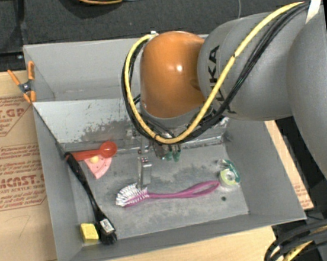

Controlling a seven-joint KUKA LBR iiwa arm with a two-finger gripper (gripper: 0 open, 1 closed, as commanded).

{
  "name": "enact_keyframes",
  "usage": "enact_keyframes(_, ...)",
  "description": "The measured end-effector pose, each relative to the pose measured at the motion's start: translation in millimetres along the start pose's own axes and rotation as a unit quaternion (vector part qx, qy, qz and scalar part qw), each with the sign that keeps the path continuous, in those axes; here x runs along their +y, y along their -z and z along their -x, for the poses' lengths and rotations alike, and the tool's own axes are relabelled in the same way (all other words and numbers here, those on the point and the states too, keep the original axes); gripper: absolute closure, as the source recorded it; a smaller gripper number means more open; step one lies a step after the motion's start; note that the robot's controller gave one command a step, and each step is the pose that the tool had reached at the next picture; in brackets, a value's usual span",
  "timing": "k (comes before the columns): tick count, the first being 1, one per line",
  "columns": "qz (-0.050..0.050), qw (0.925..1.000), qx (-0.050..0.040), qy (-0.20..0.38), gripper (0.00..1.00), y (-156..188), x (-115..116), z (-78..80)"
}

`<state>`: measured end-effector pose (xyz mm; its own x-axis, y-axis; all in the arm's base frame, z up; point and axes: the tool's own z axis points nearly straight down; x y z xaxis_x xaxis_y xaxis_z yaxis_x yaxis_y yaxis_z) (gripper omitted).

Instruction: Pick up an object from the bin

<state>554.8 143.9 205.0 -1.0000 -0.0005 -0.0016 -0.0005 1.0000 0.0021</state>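
My gripper (144, 180) hangs below the orange wrist cover over the middle of the bin. Its visible tip is just above the white bristle head of a purple brush (178, 193), which lies flat along the bin's front part with its handle pointing right. A small green and white ring-shaped thing (229, 175) lies at the right end of the brush handle. Nothing shows in the gripper's hold.
A red spoon (96, 152) and a pink scrap (100, 167) lie at the left. A long black tool (86, 188) runs down the left wall to a yellow block (89, 232) in the front left corner. The arm covers the bin's back right.
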Motion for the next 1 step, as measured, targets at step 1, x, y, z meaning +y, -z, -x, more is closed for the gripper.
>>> enact_keyframes(1,0.0,1.0,-0.0002,0.0,0.0,-0.2,0.1,0.0)
